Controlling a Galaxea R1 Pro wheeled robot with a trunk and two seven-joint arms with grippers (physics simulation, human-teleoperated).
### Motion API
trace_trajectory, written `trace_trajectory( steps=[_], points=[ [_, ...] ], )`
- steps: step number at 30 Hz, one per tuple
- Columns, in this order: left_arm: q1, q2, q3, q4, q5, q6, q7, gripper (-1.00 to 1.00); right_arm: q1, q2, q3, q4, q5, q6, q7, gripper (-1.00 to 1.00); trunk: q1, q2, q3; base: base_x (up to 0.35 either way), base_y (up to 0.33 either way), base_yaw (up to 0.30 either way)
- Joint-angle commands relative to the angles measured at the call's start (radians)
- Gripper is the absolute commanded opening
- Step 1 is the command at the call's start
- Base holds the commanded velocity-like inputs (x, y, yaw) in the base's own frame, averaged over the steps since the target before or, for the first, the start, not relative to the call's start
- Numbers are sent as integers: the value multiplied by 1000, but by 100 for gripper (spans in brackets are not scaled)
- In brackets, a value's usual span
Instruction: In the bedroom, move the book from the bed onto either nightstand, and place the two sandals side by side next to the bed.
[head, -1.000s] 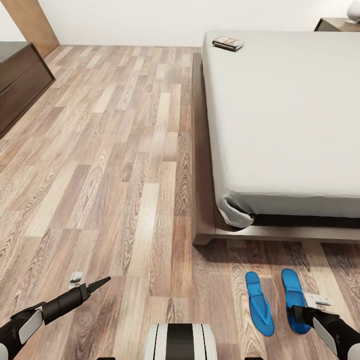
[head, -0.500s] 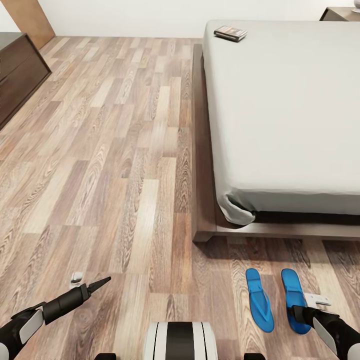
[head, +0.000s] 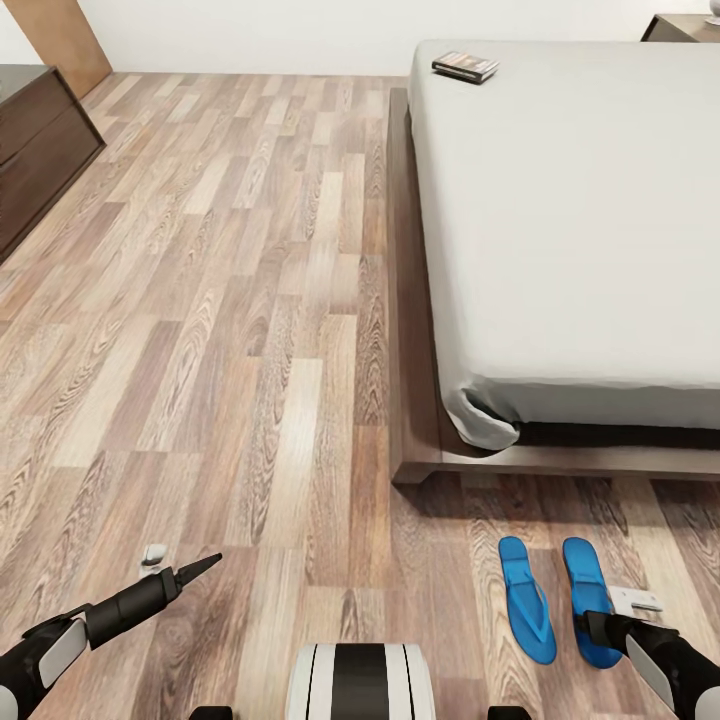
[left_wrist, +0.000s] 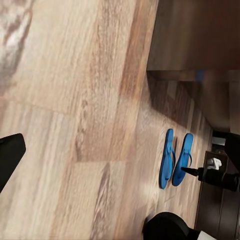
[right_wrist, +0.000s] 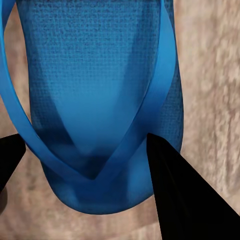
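The two sandals (head: 555, 599) lie side by side on the floor by the bed's (head: 560, 230) foot edge, the book (head: 465, 66) waits at its far corner for pickup next, and the left gripper's fingers are open, holding nothing, while the right gripper holds the right-hand sandal.

A light wood-plank floor (head: 230, 330) carries two blue sandals (head: 558, 600) lying side by side, near the foot of the bed (head: 580, 220) at the near right. On the bed's pale grey mattress a small book (head: 465, 67) lies at its far left corner.
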Motion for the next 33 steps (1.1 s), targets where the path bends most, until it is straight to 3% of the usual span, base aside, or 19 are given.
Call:
trace_trajectory(
  steps=[1, 14, 19, 33],
  points=[
    [0, 1, -7, 0, 11, 10, -2, 100, 0, -1, 9, -2, -11, 5, -3, -100, 0, 0, -1, 0, 0, 0],
    [0, 1, -8, 0, 10, 10, -2, 100, 0, -1, 9, -2, -11, 5, -3, -100, 0, 0, -1, 5, 53, 0],
    [0, 1, -9, 0, 10, 10, -2, 100, 0, -1, 9, -2, -12, 5, -3, -100, 2, -1, -20, 0, 0, 0],
    [0, 1, -9, 0, 10, 10, -2, 100, 0, -1, 9, -2, -11, 5, -3, -100, 3, -2, -32, 0, 0, 0]
  ],
)
